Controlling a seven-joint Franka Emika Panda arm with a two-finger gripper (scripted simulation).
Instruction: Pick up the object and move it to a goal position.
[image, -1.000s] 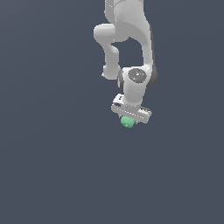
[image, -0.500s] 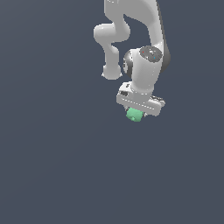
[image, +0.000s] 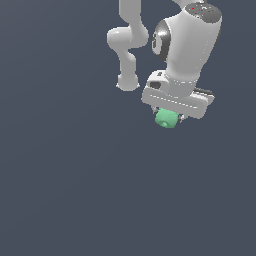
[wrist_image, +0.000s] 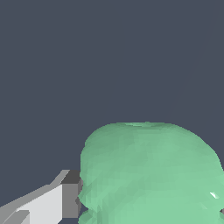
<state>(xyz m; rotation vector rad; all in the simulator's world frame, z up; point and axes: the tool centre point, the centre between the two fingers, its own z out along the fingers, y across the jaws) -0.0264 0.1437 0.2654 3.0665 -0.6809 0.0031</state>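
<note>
The object is a small mint-green lumpy blob (image: 166, 119). It sits under the white hand of the arm, held between the fingers of my gripper (image: 168, 118). The fingertips show on both sides of the blob in the exterior view. The gripper holds it in the air, well above the dark floor. In the wrist view the blob (wrist_image: 151, 175) fills much of the frame, with one white and grey fingertip (wrist_image: 65, 199) pressed against its side. The other finger is hidden behind the blob.
The white arm (image: 187, 45) reaches down from the top of the exterior view, its base link (image: 127, 45) behind it. A plain dark grey surface (image: 75, 190) lies all around. No goal marker shows.
The gripper, with the blob in it, has moved toward the exterior view's right and nearer the camera. The blob has stayed between the fingers.
</note>
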